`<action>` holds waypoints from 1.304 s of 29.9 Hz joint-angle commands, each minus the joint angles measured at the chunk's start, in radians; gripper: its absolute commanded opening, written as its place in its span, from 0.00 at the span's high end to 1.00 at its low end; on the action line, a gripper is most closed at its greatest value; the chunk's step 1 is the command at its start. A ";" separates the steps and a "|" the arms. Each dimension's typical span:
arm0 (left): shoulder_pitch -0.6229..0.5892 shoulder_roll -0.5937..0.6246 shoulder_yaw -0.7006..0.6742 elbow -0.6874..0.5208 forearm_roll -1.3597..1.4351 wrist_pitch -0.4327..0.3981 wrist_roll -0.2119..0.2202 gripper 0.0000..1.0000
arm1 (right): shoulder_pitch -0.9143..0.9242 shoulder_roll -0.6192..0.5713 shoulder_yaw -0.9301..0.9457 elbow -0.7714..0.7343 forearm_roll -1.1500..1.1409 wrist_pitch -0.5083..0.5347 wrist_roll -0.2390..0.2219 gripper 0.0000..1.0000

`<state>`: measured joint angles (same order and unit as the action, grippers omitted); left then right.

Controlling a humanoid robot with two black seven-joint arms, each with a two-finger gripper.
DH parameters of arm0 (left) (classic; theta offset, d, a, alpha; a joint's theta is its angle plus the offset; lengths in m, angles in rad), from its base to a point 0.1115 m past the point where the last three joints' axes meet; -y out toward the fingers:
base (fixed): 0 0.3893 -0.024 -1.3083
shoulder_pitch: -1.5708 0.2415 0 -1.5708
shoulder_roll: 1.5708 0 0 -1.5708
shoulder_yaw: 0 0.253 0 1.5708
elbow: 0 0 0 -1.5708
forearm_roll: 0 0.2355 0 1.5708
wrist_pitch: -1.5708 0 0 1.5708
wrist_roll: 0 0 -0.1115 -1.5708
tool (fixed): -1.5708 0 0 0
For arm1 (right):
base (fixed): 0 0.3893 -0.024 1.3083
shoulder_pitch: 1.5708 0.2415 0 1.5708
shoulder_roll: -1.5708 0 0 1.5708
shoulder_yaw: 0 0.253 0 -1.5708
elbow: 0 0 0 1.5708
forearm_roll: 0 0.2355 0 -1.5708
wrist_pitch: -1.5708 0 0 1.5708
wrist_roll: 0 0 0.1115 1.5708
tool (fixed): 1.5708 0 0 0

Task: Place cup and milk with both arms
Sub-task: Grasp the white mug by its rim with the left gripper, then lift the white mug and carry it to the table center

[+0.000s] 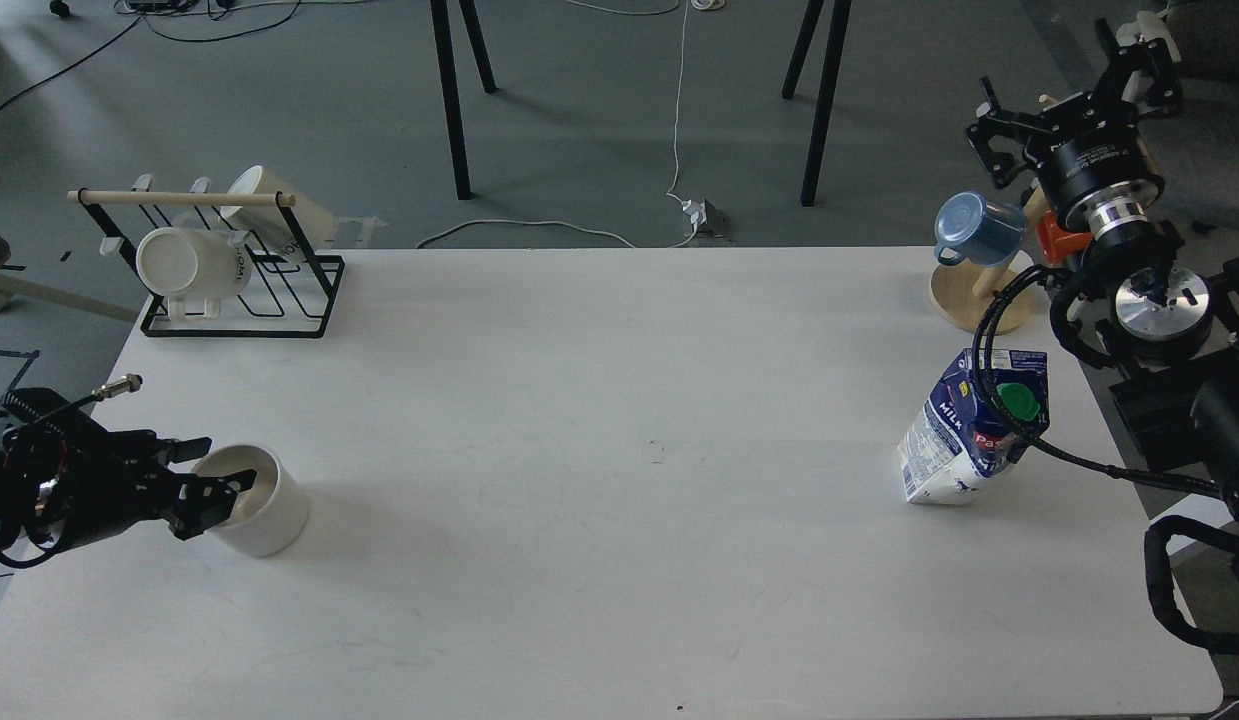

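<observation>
A white cup (264,512) stands upright near the table's left front. My left gripper (217,471) comes in from the left and is open. One finger lies over the cup's mouth and the other by its far left rim. The cup's handle is hidden behind the gripper. A blue and white milk carton (941,445) with a green cap stands on the right side of the table, and a black cable crosses in front of it. My right gripper (1071,92) is open and empty, high beyond the table's far right corner, well away from the carton.
A black wire rack (279,325) with two white mugs stands at the table's far left corner. A blue cup (974,228) hangs on a wooden stand (959,300) at the far right. The white table (619,480) ends close to the carton's right.
</observation>
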<state>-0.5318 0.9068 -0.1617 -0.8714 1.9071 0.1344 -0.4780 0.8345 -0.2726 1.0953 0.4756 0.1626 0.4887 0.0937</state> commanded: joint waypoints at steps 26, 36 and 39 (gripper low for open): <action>-0.313 -0.038 -0.050 -0.343 -0.005 -0.298 -0.011 1.00 | -0.051 -0.082 0.011 0.136 -0.002 0.000 0.008 0.00; -0.439 -0.483 -0.041 -0.342 0.200 -0.542 0.219 0.98 | -0.051 -0.125 0.031 0.139 -0.002 0.000 0.008 0.00; -0.428 -0.618 -0.042 -0.337 0.275 -0.616 0.233 0.98 | -0.052 -0.125 0.032 0.141 -0.002 0.000 0.008 0.00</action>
<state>-0.9699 0.4192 -0.2038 -1.2136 2.1109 -0.4149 -0.2648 0.7838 -0.3966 1.1267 0.6158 0.1610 0.4887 0.1014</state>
